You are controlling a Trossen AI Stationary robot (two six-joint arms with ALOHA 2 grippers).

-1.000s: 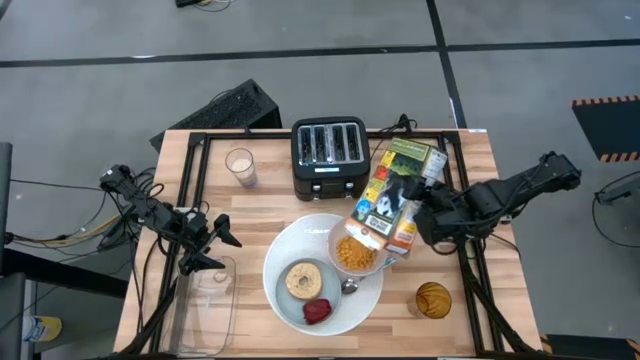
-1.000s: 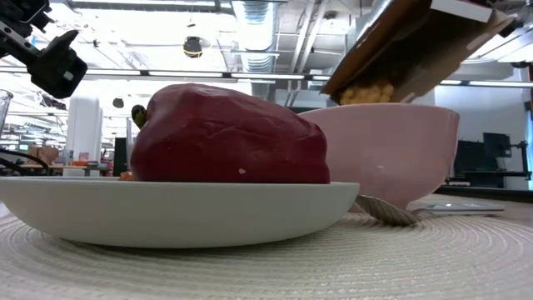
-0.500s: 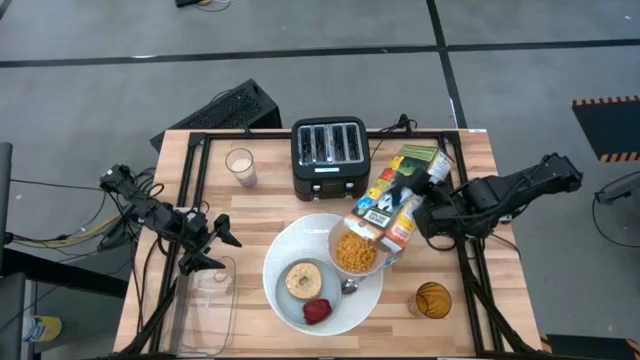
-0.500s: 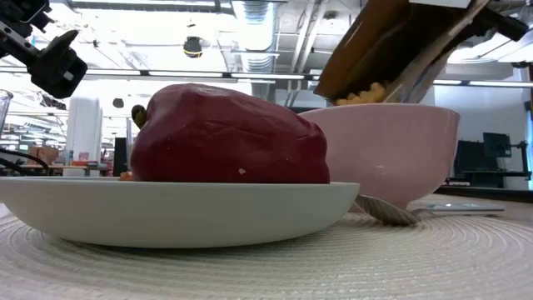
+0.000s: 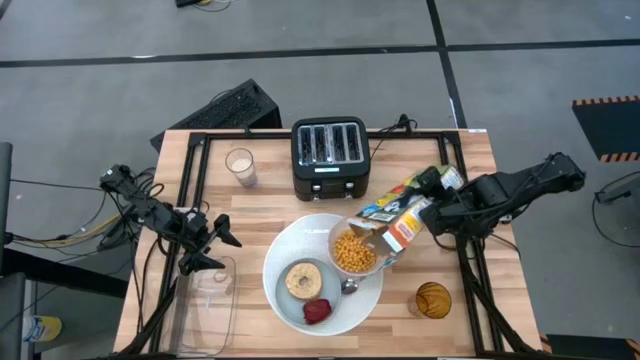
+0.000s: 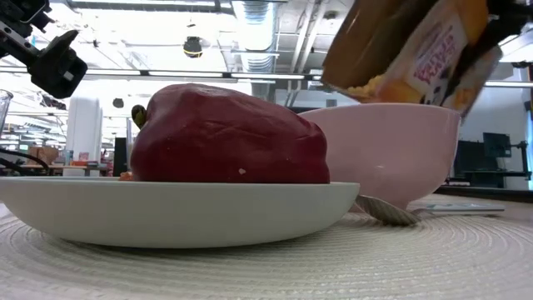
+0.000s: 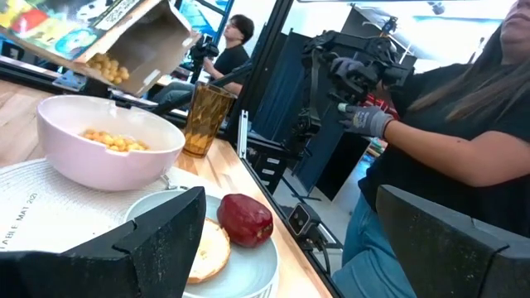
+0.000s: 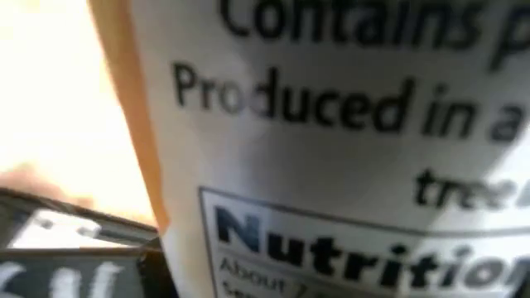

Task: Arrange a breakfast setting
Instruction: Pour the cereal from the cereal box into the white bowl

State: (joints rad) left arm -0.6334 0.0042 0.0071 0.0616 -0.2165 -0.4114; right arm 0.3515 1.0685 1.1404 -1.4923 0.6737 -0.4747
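Note:
My right gripper (image 5: 436, 207) is shut on a cereal box (image 5: 398, 212), tilted with its open end over the pale pink bowl (image 5: 353, 250) of orange cereal (image 5: 350, 252). The bowl stands on a large round white woven placemat (image 5: 285, 240). Beside it, a pale blue-grey plate (image 5: 296, 305) carries a tan bagel (image 5: 303, 280) and a red food piece (image 5: 317, 311). A spoon (image 5: 349, 285) lies next to the bowl. My left gripper (image 5: 215, 247) is open and empty at the table's left, above a clear tray. The box fills the right wrist view (image 8: 331, 149). My right gripper holds the cereal box near its closed end (image 5: 425, 203), coming at a downward slant from the table's right. The box hides the fingers, so the kind of hold does not show. The box is lifted clear and slants down, its open end (image 6: 366, 83) just above the bowl's rim.
A black four-slot toaster (image 5: 330, 155) stands at the far middle, with a glass of milk (image 5: 240, 166) to its left. An amber glass cup (image 5: 433, 299) stands near the front right. A clear tray (image 5: 205, 305) lies at the front left. A person sits beyond the table (image 7: 431, 149).
My right gripper has drawn back a little toward the table's right edge and turned the cereal box about its length. The box has come off the bowl's top, so the cereal in the bowl shows, and a narrower side of the box faces up.

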